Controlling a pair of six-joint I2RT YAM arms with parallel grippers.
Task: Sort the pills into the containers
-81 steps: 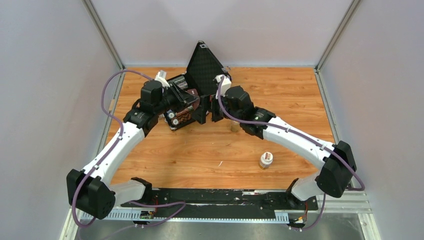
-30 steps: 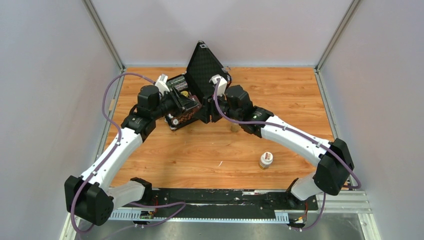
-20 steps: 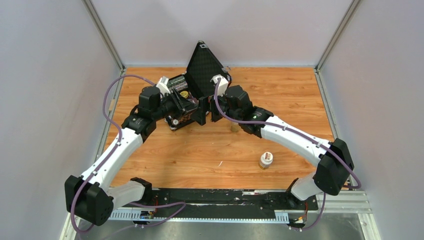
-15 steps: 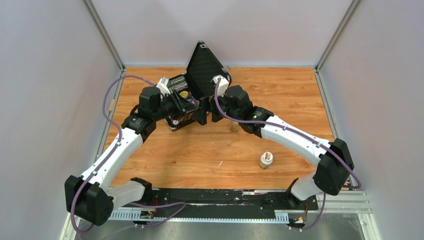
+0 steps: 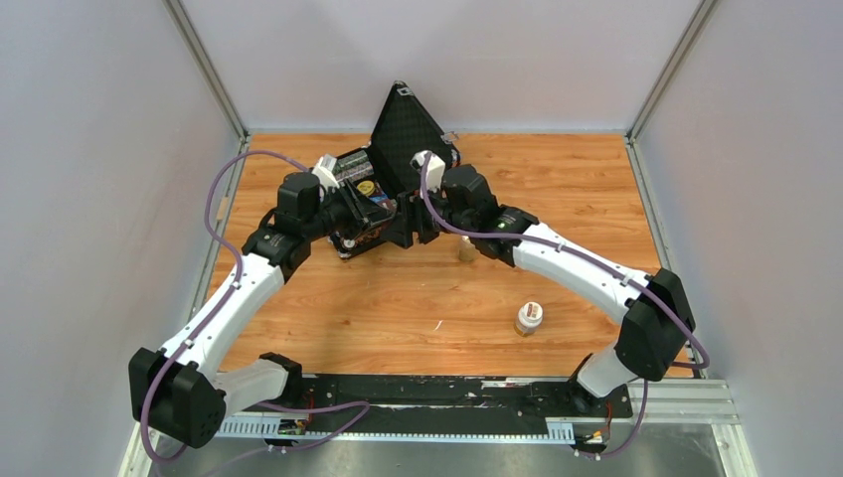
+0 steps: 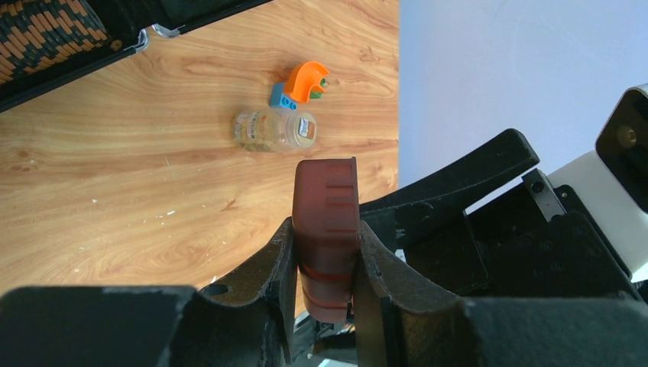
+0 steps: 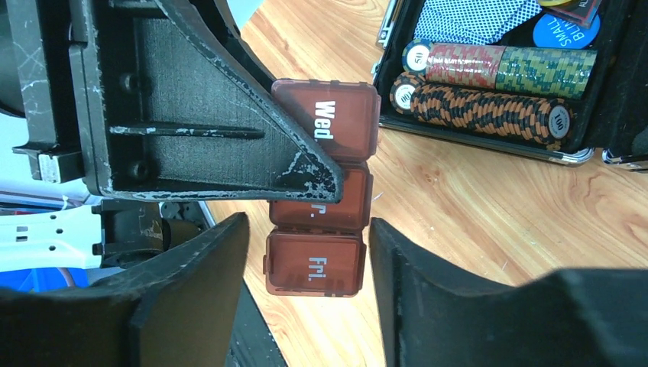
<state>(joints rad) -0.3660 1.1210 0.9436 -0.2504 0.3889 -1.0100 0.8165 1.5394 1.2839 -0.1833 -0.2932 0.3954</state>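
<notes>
- Left tool is pinched shut on the containers, a brown three-lid strip held clear of the surface, gripped across the "Wed" and middle cells.
- Right tool is parted, one finger on each side of the end cell marked "Fri.", with a sliver of daylight on both sides. It has hold of nothing.
- Handling call: thin hard plastic, so very light and stiff, and smooth enough to slide or twist in a pinch. The small hinged lids look like the weak spot and should pop with a modest pry rather than a squeeze.
- Best hold, I'd say: the flat top and underside of the strip, as the left tool has it, keeping the lid lips free for the other arm.
- From above, both arms meet around 12 o'clock on the wood-grain surface, right against the open black case with its rows of chips.
- A small bottle stands alone near 4 o'clock.
- Room: pale walls close in at 9, 12 and 3 o'clock, and the case crowds the work at the far end.
</notes>
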